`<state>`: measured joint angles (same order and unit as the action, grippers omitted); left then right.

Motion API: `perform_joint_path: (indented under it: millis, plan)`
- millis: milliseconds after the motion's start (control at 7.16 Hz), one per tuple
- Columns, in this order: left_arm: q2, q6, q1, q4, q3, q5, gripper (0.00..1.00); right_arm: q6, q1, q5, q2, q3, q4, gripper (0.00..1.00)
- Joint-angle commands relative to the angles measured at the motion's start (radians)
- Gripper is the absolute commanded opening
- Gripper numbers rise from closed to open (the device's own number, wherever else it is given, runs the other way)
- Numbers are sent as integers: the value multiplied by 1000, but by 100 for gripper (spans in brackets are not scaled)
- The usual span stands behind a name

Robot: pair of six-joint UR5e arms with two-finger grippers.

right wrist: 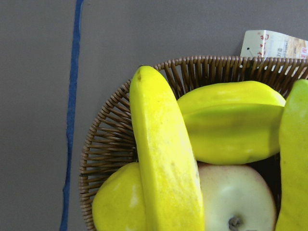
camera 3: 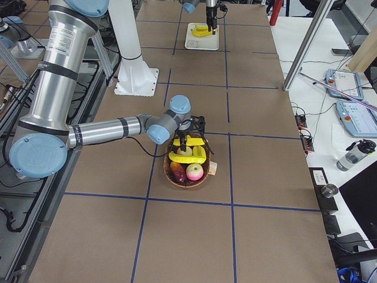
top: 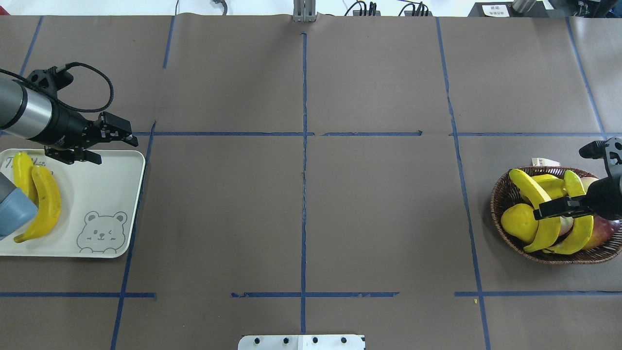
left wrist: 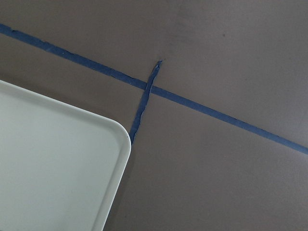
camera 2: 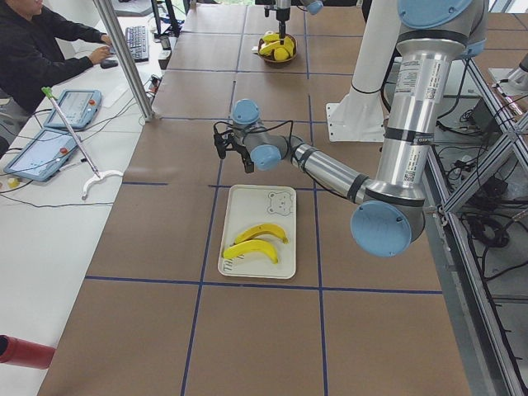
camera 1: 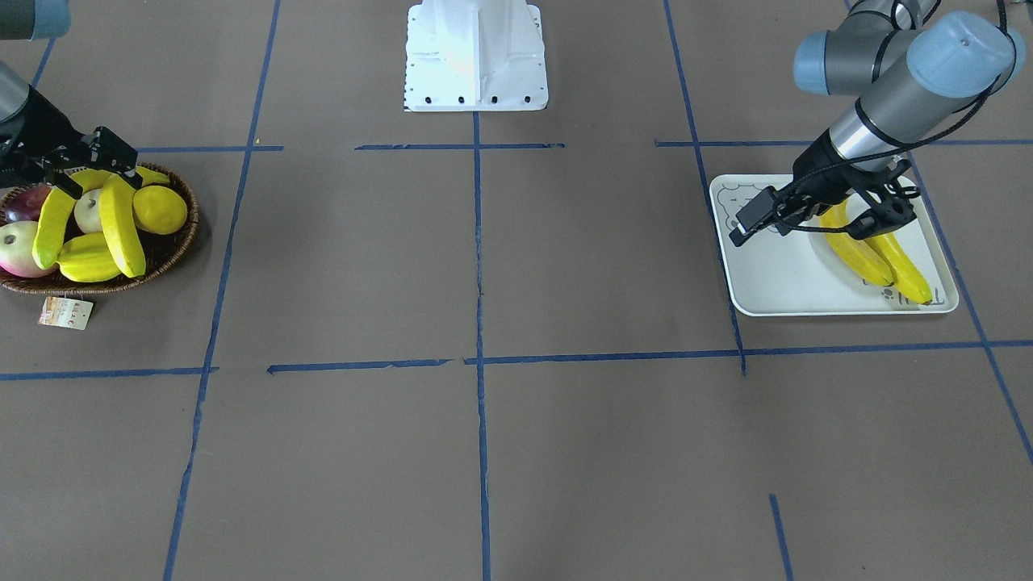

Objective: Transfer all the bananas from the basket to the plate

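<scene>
Woven basket (camera 1: 181, 242) of glossy curved bananas (camera 1: 123, 226) beneath spread, empty right tool (camera 1: 93, 171); left tool (top: 112, 147) likewise.

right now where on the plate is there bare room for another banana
The plate is bare between the two bananas, the bear print and the rim toward the table's middle. Its side toward the table's end is taken by the bananas, and the left gripper hangs over the plate. The basket is packed.

A lemon (camera 1: 160, 209), a starfruit (camera 1: 87, 257) and apples (camera 1: 18, 248) lie piled together
</scene>
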<state>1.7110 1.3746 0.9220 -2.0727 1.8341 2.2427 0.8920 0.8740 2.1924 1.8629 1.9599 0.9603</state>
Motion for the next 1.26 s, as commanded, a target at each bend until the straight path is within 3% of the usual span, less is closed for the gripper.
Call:
perform_joint_path:
  millis: [0, 140, 279, 558, 698, 1117]
  plan:
    - [-1, 0, 0, -1, 1, 0, 99, 4, -4, 1, -4, -7, 6, 99]
    - [-1, 0, 0, -1, 4, 0, 99, 5, -6, 12, -5, -9, 6, 99]
    - [-2, -2, 1, -1, 8, 0, 99, 7, -6, 38, -7, -12, 3, 88]
    - [-2, -2, 1, -1, 8, 0, 99, 7, -6, 41, -8, -15, 0, 43]
    - [-1, -2, 1, -1, 8, 0, 99, 5, -6, 43, -8, -15, 1, 32]
    - [-5, -2, 1, -1, 8, 0, 99, -1, 41, 111, 1, -4, -3, 11]
